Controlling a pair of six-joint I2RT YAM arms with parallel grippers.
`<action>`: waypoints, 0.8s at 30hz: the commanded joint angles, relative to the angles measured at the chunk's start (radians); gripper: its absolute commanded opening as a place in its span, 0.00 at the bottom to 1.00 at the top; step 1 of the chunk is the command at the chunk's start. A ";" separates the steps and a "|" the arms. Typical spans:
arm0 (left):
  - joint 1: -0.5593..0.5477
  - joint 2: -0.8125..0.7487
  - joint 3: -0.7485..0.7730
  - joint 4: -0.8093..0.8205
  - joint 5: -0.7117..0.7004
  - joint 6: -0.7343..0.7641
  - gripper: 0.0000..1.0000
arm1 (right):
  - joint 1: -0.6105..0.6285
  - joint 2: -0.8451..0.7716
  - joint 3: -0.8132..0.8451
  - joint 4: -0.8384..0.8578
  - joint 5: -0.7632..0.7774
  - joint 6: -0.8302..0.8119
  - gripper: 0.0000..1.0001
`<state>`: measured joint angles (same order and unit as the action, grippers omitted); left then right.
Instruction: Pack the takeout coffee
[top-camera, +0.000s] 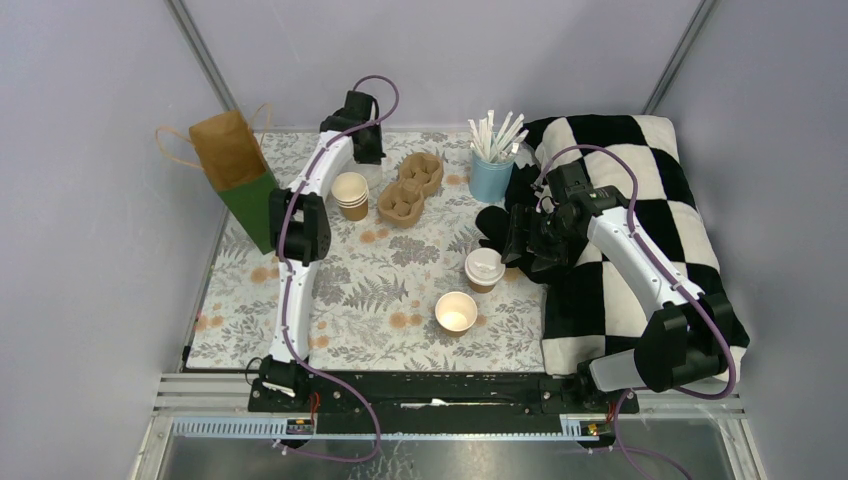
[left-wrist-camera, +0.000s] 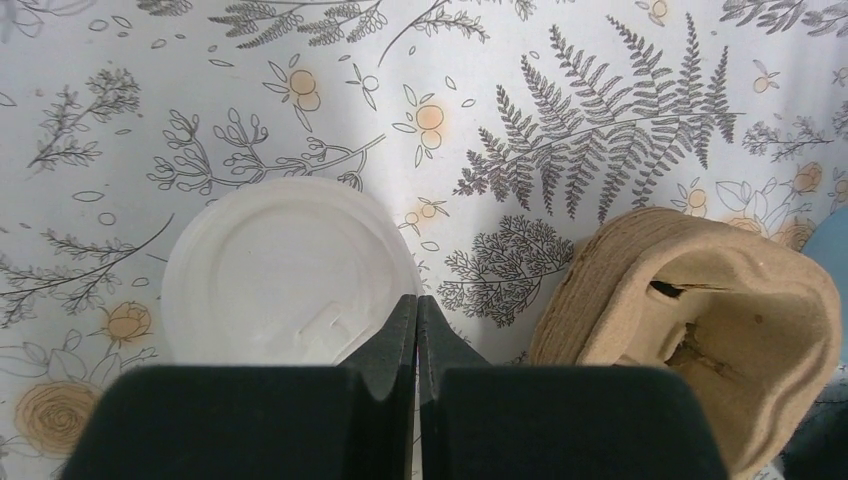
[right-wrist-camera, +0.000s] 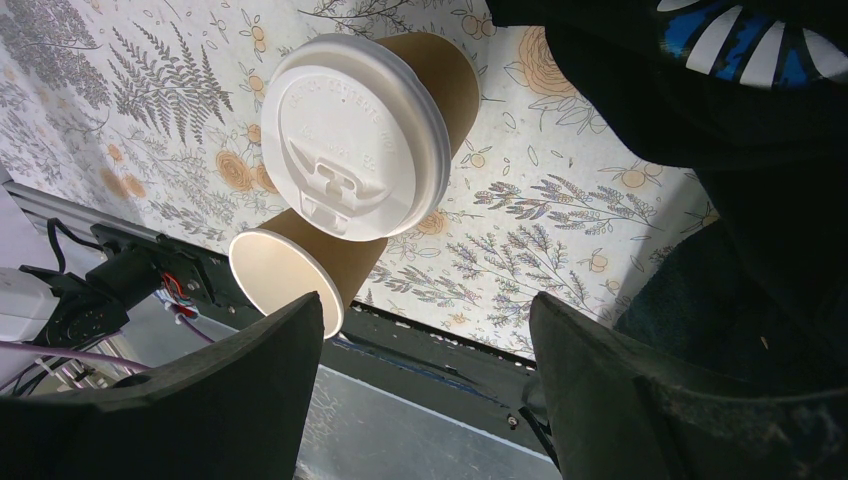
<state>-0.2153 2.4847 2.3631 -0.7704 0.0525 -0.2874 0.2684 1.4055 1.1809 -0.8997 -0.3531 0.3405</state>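
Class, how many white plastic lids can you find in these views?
2. One lid caps the cup near the right gripper; the other lid lies flat beside the carrier, under the left gripper. More could be stacked beneath.

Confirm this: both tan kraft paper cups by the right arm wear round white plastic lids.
Not both. Only the farther tan kraft paper cup wears a round white plastic lid; the nearer cup stands open, lidless. The top external view shows it.

A lab test booth: plain grey walls (top-camera: 440, 50) from 9 to 3 o'clock, aluminium rail (top-camera: 200, 392) at 6.
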 joint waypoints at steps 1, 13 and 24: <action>0.000 -0.135 0.039 0.014 -0.038 0.007 0.00 | 0.005 -0.012 0.036 0.006 -0.010 -0.011 0.81; 0.016 -0.300 0.047 0.004 -0.004 -0.032 0.00 | 0.005 -0.061 0.031 0.018 -0.010 -0.005 0.82; 0.051 -0.758 -0.512 0.631 0.626 -0.654 0.00 | 0.005 -0.126 0.150 0.085 -0.142 0.028 0.99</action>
<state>-0.1619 1.9442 2.1002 -0.5720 0.3706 -0.5861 0.2684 1.3354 1.2327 -0.8768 -0.3893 0.3473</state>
